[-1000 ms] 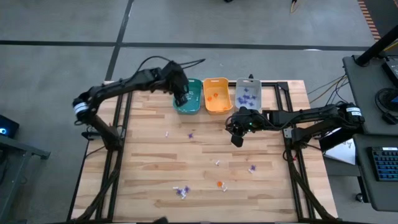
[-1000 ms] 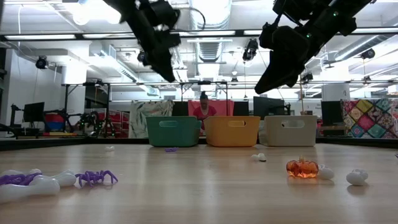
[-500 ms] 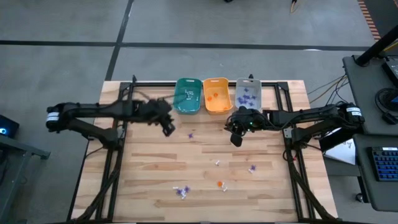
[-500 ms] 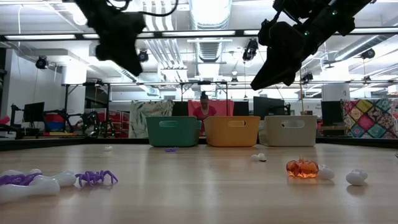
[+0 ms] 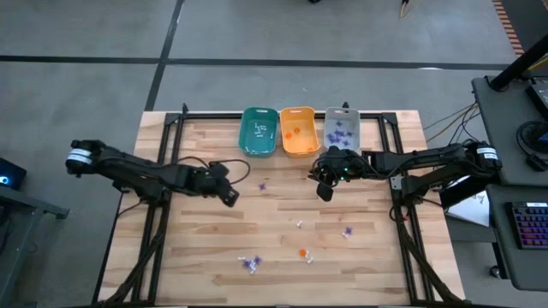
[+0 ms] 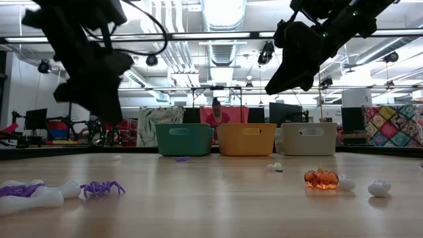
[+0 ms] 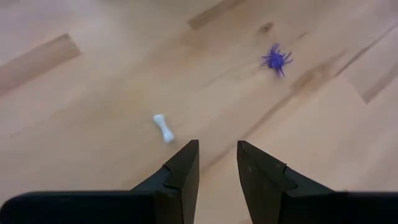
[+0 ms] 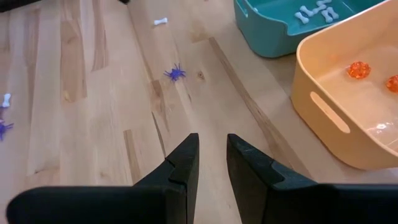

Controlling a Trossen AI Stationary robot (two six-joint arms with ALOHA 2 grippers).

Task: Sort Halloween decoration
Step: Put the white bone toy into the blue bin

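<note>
Left gripper (image 7: 216, 163), jaws slightly apart and empty, hangs over a white bone (image 7: 163, 127) and purple spider (image 7: 275, 60). Right gripper (image 8: 211, 155), likewise parted and empty, hovers beside the orange bin (image 8: 348, 112); its wrist view reveals orange pumpkins (image 8: 358, 69) inside, bones in the teal bin (image 8: 280, 31).

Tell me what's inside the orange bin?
Two little orange trinkets lie inside the orange bin, seen from the right wrist view. That view cuts off part of the bin, so there could be more inside it.
</note>
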